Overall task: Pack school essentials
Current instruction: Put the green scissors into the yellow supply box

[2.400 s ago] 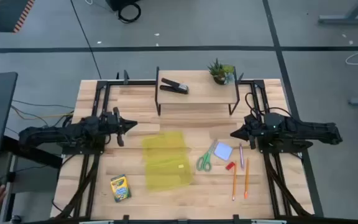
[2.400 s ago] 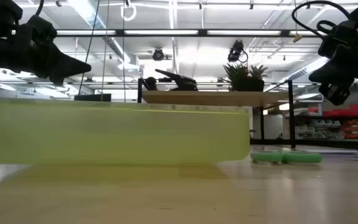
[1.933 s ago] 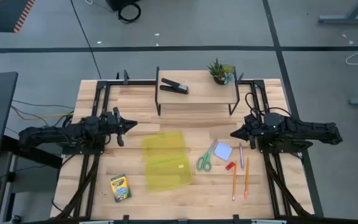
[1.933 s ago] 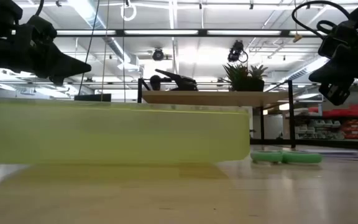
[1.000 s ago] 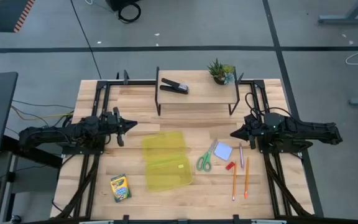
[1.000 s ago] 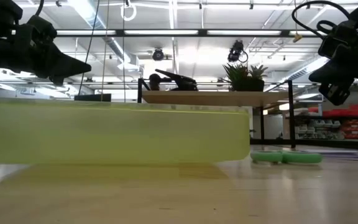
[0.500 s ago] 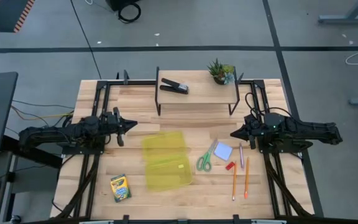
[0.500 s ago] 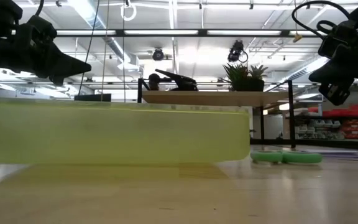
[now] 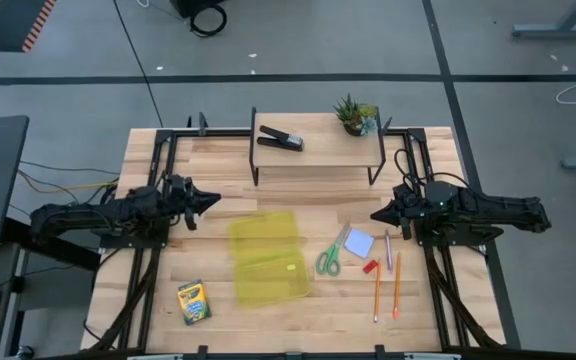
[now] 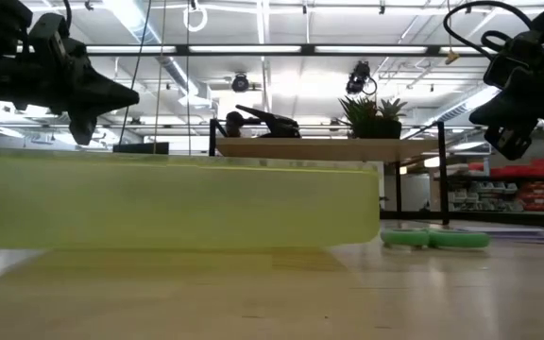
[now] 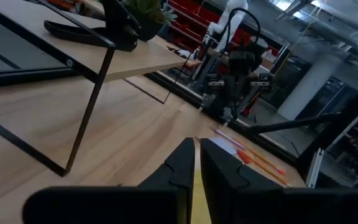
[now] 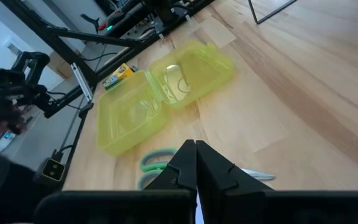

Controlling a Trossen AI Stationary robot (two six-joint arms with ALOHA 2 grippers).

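Note:
An open yellow-green see-through box [image 9: 266, 258] lies on the table's middle, lid spread flat. To its right lie green-handled scissors [image 9: 330, 255], a pale-blue note pad [image 9: 359, 243], a tiny red block [image 9: 370, 267] and two orange pencils [image 9: 376, 290]. A green-yellow crayon box [image 9: 194, 302] lies near the front left. My left gripper [image 9: 208, 200] hovers shut, left of the box. My right gripper [image 9: 375, 215] hovers shut, above and behind the note pad. Neither touches anything.
A low wooden shelf [image 9: 318, 150] on black legs stands at the back, with a black stapler [image 9: 280, 139] and a small potted plant [image 9: 356, 115] on it. Black frame rails [image 9: 158, 160] run along both table sides. Bare wood lies between box and shelf.
My left gripper has rolled about its own pointing line while staying in place; in the high view the finger part that stuck out toward the near edge has shifted slightly but still shows. Its fingers stay shut. The right arm and the things on the table have kept still.

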